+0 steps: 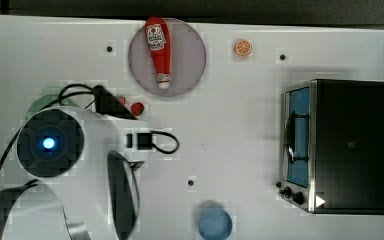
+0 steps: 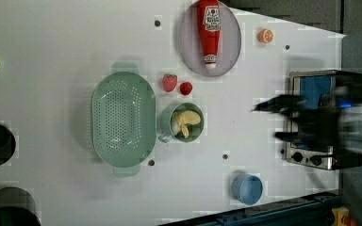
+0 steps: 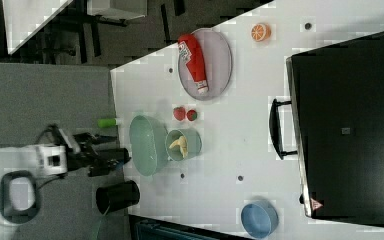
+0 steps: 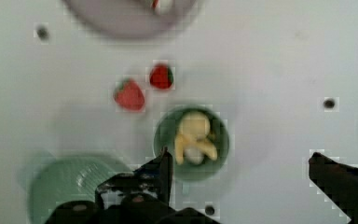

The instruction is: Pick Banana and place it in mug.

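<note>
From the wrist view I see my gripper (image 4: 240, 161) with its fingers (image 4: 161, 170) spread wide and empty, raised above the white surface (image 4: 270, 65). Just past the fingertips the banana (image 4: 194, 138) lies inside the mug (image 4: 168, 140), resting below its rim. In the left view the mug touches the green basket (image 2: 122, 120). Two strawberries (image 4: 142, 87) lie near the mug, and beyond them a ketchup bottle (image 2: 209, 30) rests on a grey plate (image 2: 231, 44).

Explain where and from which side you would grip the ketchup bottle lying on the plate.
Grip the ketchup bottle across its red body, coming straight down from above. It lies flat on the plate, so both long sides are exposed; the white cap end tapers and would slip.
</note>
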`<state>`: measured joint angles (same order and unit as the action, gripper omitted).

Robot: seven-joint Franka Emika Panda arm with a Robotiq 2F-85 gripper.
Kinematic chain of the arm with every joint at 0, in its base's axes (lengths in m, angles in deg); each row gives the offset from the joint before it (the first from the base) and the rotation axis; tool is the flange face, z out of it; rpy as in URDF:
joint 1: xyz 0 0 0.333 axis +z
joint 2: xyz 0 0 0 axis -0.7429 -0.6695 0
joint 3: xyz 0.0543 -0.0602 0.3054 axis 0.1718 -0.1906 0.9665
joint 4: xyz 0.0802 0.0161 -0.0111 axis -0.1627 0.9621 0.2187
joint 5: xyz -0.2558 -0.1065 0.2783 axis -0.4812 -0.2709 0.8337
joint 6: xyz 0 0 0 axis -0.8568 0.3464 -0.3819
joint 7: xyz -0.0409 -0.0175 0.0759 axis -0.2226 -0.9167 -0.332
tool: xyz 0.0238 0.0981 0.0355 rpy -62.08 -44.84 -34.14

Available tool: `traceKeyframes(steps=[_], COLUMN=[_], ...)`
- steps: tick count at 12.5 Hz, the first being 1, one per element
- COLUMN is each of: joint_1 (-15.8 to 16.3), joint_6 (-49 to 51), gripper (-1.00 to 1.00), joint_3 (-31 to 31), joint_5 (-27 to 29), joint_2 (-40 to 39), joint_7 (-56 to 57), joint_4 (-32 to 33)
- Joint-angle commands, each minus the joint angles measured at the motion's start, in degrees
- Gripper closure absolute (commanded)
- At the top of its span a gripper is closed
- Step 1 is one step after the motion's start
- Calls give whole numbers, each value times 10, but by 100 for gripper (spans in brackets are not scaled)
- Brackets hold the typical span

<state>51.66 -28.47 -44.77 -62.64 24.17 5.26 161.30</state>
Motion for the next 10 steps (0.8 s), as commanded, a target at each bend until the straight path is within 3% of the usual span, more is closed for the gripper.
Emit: traceKeyframes(steps=[1,3,6,10], joint_1=[-22,-24,-26,-26], joint_6=[84,134,200,226], gripper=[-100,-100,-100,-100], joint_3=[-60,-101,-152,-169], joint_5=[-6,-11,-66,-71], joint_2=[20,30,36,36], joint_7=[21,56,85,85], joint_4=[-52,-86,-132,-145])
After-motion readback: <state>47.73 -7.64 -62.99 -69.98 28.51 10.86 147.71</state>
